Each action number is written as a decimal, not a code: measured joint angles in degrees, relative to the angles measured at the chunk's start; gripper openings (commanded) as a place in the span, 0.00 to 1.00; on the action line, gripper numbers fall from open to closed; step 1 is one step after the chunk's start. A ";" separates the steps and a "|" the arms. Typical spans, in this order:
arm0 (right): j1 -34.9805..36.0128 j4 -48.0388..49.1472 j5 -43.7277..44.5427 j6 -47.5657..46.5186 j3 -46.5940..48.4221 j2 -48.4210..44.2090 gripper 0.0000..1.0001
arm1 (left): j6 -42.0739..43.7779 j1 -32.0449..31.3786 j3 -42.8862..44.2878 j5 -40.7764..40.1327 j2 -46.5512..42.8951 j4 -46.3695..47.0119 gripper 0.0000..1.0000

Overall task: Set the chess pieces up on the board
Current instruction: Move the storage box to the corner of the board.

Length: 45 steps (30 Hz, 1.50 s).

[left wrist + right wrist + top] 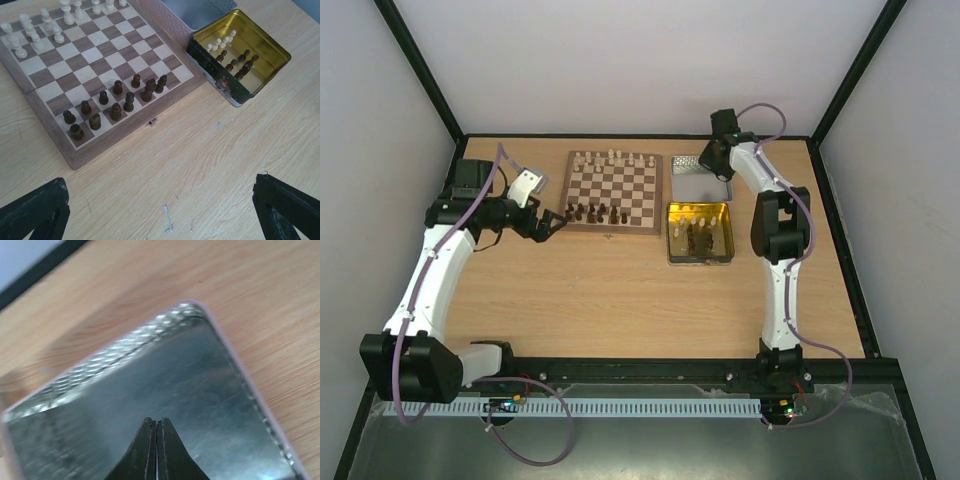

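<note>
The board (620,185) lies far on the tabletop (620,300), dark chess pieces (116,102) on its near rows, cream chess pieces (37,30) at its far edge, and more of both in the yellow tin (265,42) just right of it. The left end effector (159,181) hangs released, fingers wide apart, by the board's near left corner; the right end effector (156,422) is clenched empty over the silver lid (200,390), perhaps touching it.

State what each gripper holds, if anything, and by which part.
Nothing is held. The left gripper is open above the table beside the board; the right gripper is shut on nothing, over the silver lid.
</note>
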 measured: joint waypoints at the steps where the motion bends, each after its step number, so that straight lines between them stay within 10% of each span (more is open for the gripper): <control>1: -0.85 -0.44 -0.24 -0.11 0.00 1.11 0.02 | 0.00 0.02 0.00 0.09 -0.39 0.00 0.99; 30: -14.38 -3.93 -5.07 2.75 11.21 12.35 0.02 | 2.16 0.55 0.00 2.27 -1.14 0.00 0.99; 45: -23.98 -5.01 13.00 1.44 8.46 6.51 0.02 | 3.43 3.39 -0.46 2.47 1.95 0.28 0.99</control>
